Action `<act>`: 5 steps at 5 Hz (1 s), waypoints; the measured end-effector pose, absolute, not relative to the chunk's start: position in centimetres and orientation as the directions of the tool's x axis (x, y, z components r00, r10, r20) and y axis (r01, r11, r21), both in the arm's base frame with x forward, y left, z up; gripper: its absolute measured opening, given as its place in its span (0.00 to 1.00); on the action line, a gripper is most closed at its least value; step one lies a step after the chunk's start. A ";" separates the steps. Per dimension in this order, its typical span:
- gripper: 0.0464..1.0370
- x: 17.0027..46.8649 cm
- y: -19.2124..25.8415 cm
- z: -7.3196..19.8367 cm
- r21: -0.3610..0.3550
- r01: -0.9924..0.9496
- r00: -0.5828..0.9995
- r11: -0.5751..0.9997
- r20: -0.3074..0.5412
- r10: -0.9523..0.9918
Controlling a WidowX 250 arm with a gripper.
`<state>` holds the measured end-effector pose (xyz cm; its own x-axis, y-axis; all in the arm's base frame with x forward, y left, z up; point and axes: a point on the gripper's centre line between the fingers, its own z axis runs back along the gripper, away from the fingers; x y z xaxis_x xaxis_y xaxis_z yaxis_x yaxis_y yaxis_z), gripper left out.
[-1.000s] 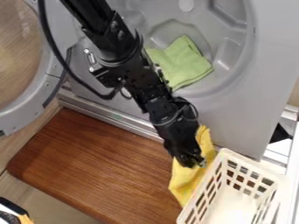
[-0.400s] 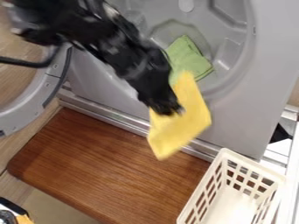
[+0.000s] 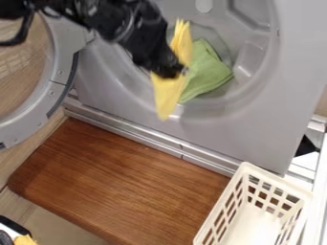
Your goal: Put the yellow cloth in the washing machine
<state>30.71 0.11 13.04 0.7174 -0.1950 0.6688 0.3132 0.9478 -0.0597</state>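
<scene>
The pincer is grasping the yellow cloth around its middle. One part of the cloth is standing up on the far side of the pincer, while the rest is hanging down on the near side, narrowing towards a corner. The cloth is hanging at the opening of the washing machine, overlapping in view the left edge of the green cloth, which is lying inside; whether they are touching is staying unclear.
</scene>
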 end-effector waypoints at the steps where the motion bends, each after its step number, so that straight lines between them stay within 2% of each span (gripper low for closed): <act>1: 0.02 32.7 0.7 13.3 -0.038 0.314 0.711 0.949 0.672 -0.208; 3: 0.02 36.9 1.9 11.6 -0.034 0.302 0.731 0.953 0.650 -0.208; 4: 0.02 38.7 1.9 8.9 -0.077 0.314 0.766 0.946 0.609 -0.204; 5: 0.02 39.3 1.4 7.7 -0.073 0.331 0.776 0.941 0.589 -0.227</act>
<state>39.30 1.40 7.70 0.7759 -0.2270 0.5886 0.3308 0.9409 -0.0732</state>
